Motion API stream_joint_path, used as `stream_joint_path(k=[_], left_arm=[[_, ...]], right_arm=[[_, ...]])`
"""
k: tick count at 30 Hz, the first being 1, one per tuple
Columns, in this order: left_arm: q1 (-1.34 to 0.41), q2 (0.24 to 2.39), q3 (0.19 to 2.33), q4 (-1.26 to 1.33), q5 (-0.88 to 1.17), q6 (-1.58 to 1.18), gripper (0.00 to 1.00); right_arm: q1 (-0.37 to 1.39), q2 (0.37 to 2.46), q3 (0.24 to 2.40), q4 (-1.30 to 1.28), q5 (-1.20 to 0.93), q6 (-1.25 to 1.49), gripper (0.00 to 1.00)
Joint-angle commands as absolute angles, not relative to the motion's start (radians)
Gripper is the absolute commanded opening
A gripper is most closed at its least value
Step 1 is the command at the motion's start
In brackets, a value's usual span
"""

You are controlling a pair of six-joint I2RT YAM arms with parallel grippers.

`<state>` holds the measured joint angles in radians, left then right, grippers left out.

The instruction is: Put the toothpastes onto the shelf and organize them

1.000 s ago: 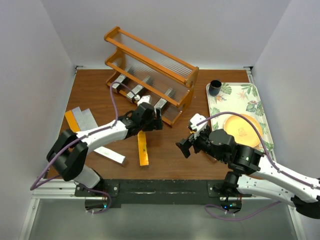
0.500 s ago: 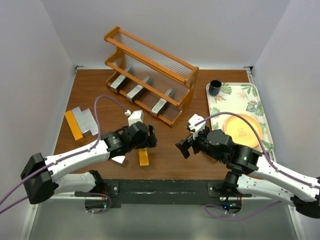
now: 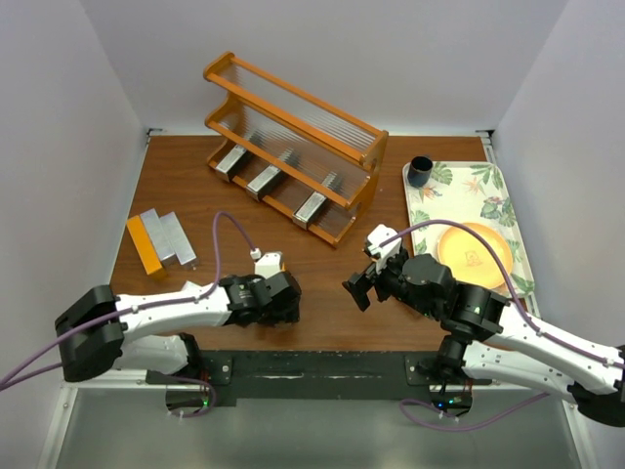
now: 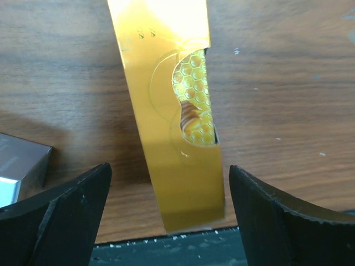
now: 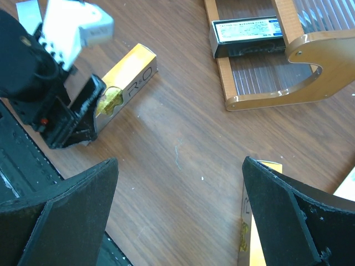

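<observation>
Toothpaste in an orange carton (image 4: 172, 127) lies askew at the near edge of the surface (image 4: 288, 83), straddled untouched by the spread left gripper (image 4: 169, 172); if the jaws are closed unevenly, it could be pushed off that edge. Farther out, the right gripper (image 3: 355, 285) is held released over brown wood, and three silver cartons (image 3: 266, 179) are lodged on the lowest tier of the shelf (image 3: 293, 107), pale walls (image 3: 59, 117) beyond.

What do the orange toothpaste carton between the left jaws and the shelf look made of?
Orange toothpaste carton: probably thin card with a glossy, metallic gold-orange print. Glare washes out its top end, and its edges are crisp folds. Shelf: looks like varnished wood, going by the orange-brown tone and smooth sheen. Its ribbed panels: clear plastic or glass; the view doesn't show which.
</observation>
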<state>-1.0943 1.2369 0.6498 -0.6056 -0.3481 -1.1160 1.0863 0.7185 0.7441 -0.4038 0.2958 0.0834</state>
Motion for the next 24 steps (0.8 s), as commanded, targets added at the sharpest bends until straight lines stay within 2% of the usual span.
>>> stream_joint_path(k=[1, 6, 7, 9, 10, 13, 16, 24], left_arm=[[-1.103, 1.313, 0.681, -0.558, -0.341, -1.109, 0.9], [-1.111, 1.367, 0.712, -0.554, -0.33, -1.085, 0.75], [-1.112, 1.367, 0.718, -0.56, -0.336, -1.083, 0.67], [-1.12, 1.362, 0.727, -0.571, -0.347, -1.083, 0.59], [-1.121, 1.359, 0.73, -0.583, -0.357, -1.085, 0.51], [-1.126, 1.339, 0.739, -0.601, -0.37, -1.071, 0.38], [-1.127, 1.31, 0.753, -0.626, -0.38, -1.037, 0.3], [-1.118, 1.155, 0.819, -0.704, -0.495, -0.891, 0.3]], right_arm=[[1.088, 0.7, 0.742, -0.374, 0.295, 0.106, 0.99], [1.088, 0.686, 0.733, -0.373, 0.301, 0.11, 0.99], [1.088, 0.687, 0.732, -0.373, 0.304, 0.11, 0.99], [1.089, 0.686, 0.732, -0.373, 0.304, 0.11, 0.99], [1.089, 0.687, 0.732, -0.373, 0.305, 0.11, 0.99], [1.088, 0.692, 0.73, -0.37, 0.308, 0.109, 0.99], [1.089, 0.696, 0.73, -0.365, 0.307, 0.107, 0.99], [1.088, 0.69, 0.73, -0.365, 0.31, 0.109, 0.99]])
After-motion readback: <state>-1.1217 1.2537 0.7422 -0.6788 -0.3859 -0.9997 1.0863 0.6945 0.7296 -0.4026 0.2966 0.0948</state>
